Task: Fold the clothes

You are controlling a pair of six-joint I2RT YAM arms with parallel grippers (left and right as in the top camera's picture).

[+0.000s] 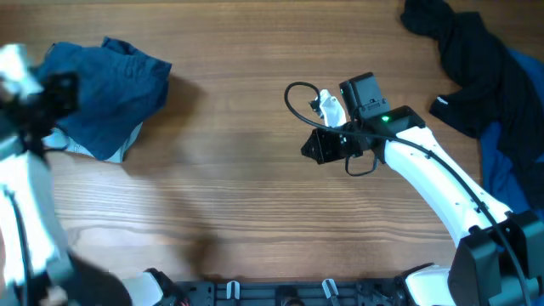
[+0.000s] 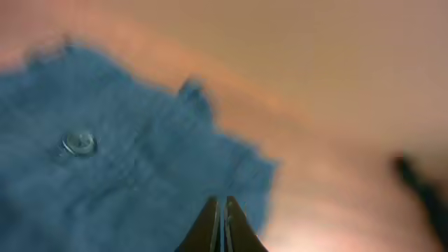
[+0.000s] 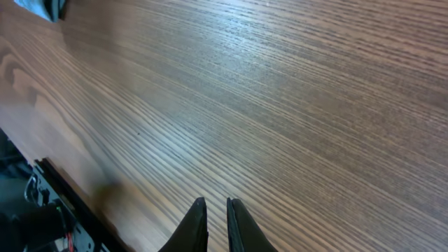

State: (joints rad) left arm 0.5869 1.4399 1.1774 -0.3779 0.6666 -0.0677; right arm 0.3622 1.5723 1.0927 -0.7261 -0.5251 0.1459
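Observation:
The clothes lie in two lots. A folded dark teal-blue pair of shorts sits at the table's far left, with a pale piece peeking from under it. In the blurred left wrist view the shorts show a metal button. My left gripper hangs shut over the shorts' left part, with nothing between its fingers; overhead it is a blur at their left edge. My right gripper hovers shut and empty over bare wood at mid-table.
A black garment and a brighter blue piece are heaped at the far right, beside my right arm. A looped black cable sticks out by the right wrist. The table's front edge with its rail shows at the bottom of the overhead view.

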